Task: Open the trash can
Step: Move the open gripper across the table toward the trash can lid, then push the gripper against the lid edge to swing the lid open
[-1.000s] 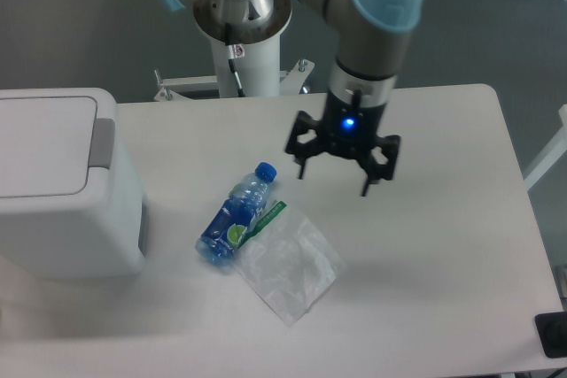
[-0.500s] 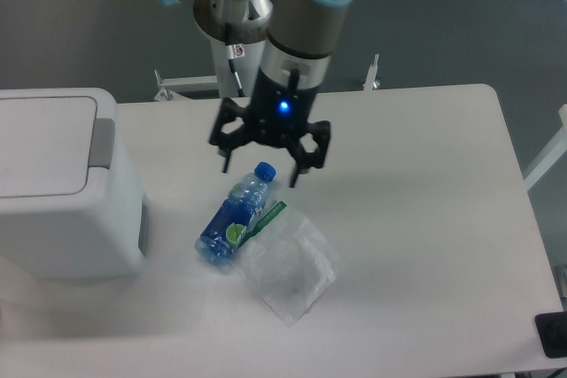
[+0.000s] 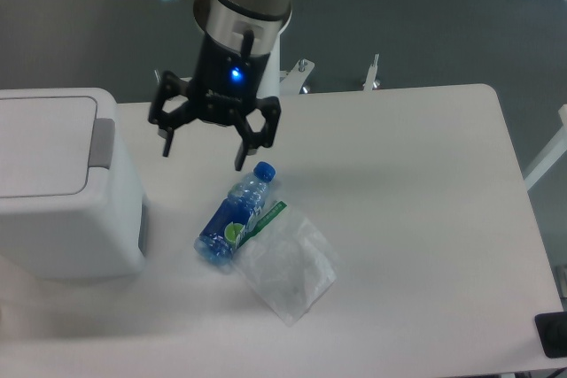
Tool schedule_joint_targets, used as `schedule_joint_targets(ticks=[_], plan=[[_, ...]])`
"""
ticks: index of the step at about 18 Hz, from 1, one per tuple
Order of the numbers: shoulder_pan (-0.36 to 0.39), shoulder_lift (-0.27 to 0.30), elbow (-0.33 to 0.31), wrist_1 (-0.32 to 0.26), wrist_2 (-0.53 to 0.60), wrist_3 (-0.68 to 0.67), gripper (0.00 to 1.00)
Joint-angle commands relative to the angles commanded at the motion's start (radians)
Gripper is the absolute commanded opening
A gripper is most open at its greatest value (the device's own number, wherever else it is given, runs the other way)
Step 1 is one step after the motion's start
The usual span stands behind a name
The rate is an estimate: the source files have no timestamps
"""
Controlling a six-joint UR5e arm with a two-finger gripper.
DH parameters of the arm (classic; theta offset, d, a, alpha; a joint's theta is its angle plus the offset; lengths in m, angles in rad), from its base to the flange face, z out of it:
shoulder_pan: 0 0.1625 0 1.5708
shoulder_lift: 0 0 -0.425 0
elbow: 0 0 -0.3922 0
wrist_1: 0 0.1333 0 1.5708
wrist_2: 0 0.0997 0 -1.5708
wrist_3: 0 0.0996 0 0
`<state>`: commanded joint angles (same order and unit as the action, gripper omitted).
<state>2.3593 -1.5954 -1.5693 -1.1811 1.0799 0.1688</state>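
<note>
the trash can (image 3: 66,183) sits at the left end of the white table (image 3: 416,219), off to the left of the fingers and a little lower in the frame, well apart from them with bare tabletop between. it is a large white boxy bin with rounded corners; its flat rectangular lid panel (image 3: 44,146) lies closed and level on top, and a grey strip (image 3: 103,142) runs along the lid's right edge, the side nearest the fingers.

the gripper (image 3: 203,153) hangs above the table with its two dark fingers (image 3: 240,153) spread wide and pointing down, released and grasping nothing. a blue light glows on the gripper body above them. the arm comes down from the top of the frame, its wrist close to vertical over the table's far edge, in front of the white pedestal.

just below and to the right of the right-hand fingertip lies a blue plastic bottle (image 3: 232,215) on its side, cap toward the fingers, not touching them. a crumpled clear plastic bag (image 3: 288,270) lies against the bottle on its far side from the trash can.
</note>
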Motion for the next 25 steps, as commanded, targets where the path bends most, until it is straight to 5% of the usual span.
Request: schedule_joint_targets(ticks=[10, 15, 25], plan=[[-0.032, -0.008, -0.021, 0.0, 0.002, -0.023, 1.0], [-0.048, 0.047, -0.115, 0.005, 0.006, -0.02, 1.0], [-0.107, 0.026, -0.124, 0.003, 0.006, -0.031, 1.0]])
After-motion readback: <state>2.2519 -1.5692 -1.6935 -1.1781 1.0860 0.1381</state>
